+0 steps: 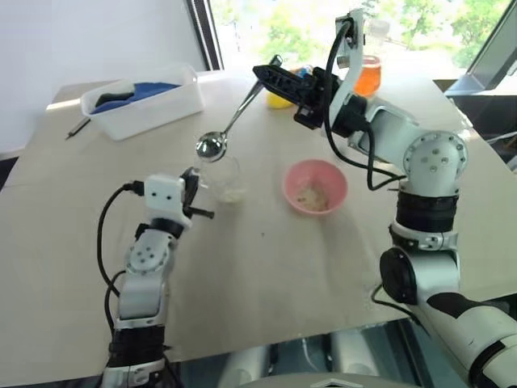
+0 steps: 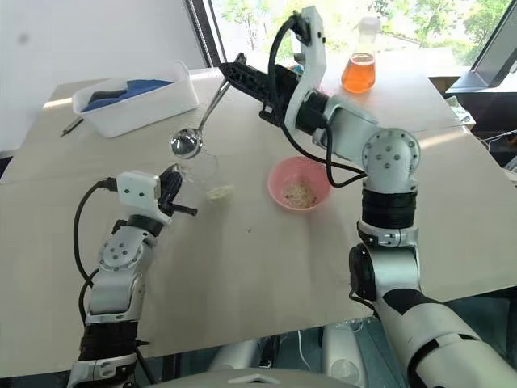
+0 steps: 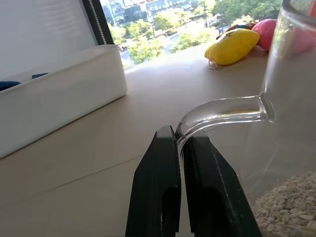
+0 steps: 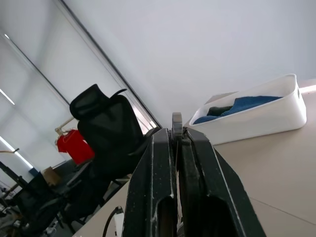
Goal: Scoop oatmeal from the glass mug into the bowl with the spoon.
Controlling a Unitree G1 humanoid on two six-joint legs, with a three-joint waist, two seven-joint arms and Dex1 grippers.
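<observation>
Left gripper [image 3: 180, 148] pinched the glass mug [image 1: 221, 178] by its handle while the right gripper [image 1: 271, 77], clamping the spoon [image 1: 230, 125], hovered above it, needing to dip into the oatmeal [image 3: 286, 205] next.

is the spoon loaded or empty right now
Empty. The spoon, held over the glass mug by the right claw, shows a bare shiny bowl with no oatmeal in it.

White tub [image 1: 153, 103], orange flask [image 2: 359, 71], pen [image 1: 78, 127]
</observation>
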